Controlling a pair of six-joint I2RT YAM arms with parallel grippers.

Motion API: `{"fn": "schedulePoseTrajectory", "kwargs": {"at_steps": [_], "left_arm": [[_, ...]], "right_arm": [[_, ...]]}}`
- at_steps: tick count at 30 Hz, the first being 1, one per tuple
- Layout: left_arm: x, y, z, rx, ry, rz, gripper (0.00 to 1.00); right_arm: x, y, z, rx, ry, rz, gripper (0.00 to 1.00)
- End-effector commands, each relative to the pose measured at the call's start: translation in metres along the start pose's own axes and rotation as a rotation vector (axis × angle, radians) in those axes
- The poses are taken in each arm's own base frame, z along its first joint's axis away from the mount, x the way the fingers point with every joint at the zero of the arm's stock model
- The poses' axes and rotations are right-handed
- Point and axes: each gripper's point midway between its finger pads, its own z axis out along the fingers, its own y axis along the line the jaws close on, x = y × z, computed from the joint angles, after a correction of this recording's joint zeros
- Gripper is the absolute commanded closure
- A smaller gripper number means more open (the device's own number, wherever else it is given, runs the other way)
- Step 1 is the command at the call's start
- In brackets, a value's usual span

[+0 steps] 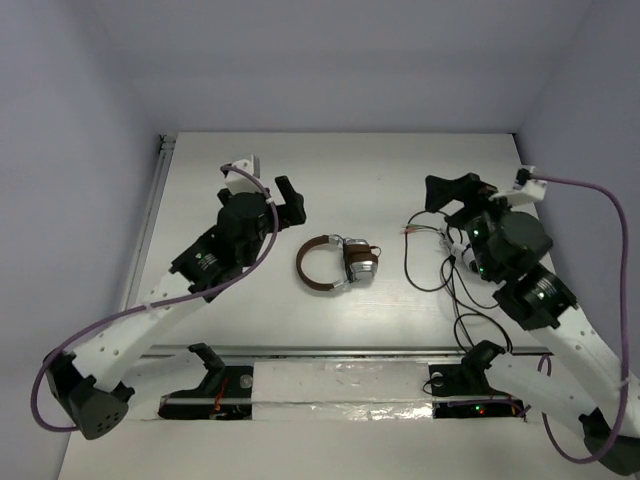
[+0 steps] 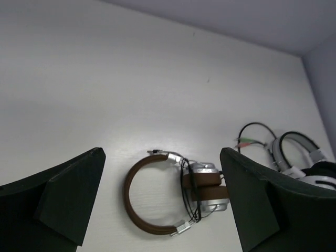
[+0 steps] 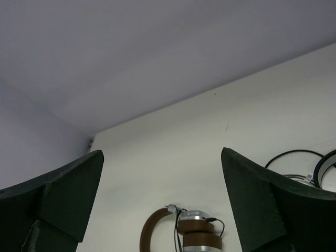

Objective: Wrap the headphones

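The brown headphones (image 1: 336, 264) lie flat in the middle of the table, ear cups folded together on the right, thin black cable wound round them. They also show in the left wrist view (image 2: 173, 195) and the right wrist view (image 3: 181, 233). My left gripper (image 1: 287, 199) is open and empty, up and left of them; in its wrist view (image 2: 163, 202) they lie below, between the fingers. My right gripper (image 1: 452, 192) is open and empty, to their right and farther back.
White-and-black headphones (image 1: 470, 252) with a long loose black cable (image 1: 425, 262) lie under the right arm, also in the left wrist view (image 2: 304, 160). Walls close in the table at the back and sides. A taped rail (image 1: 340, 385) runs along the front.
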Motion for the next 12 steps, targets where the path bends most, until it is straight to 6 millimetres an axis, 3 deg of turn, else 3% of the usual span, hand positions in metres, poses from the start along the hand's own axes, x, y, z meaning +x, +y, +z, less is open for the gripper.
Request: {"fn": "schedulePoseTrajectory", "kwargs": {"at_steps": [1, 4, 6, 12], "left_arm": [[-0.033, -0.001, -0.016, 0.007, -0.061, 0.032, 0.08], [-0.056, -0.003, -0.030, 0.026, -0.113, 0.018, 0.08], [-0.063, -0.005, -0.034, 0.047, -0.142, 0.006, 0.07], [-0.048, -0.009, -0.036, 0.129, -0.150, -0.003, 0.07]], "right_arm": [[-0.041, -0.009, -0.023, 0.018, -0.105, 0.025, 0.00], [-0.057, -0.020, -0.043, -0.002, -0.181, 0.063, 0.00], [-0.060, -0.023, -0.046, 0.000, -0.200, 0.074, 0.00], [-0.050, -0.019, -0.039, 0.008, -0.147, 0.060, 0.00]]}}
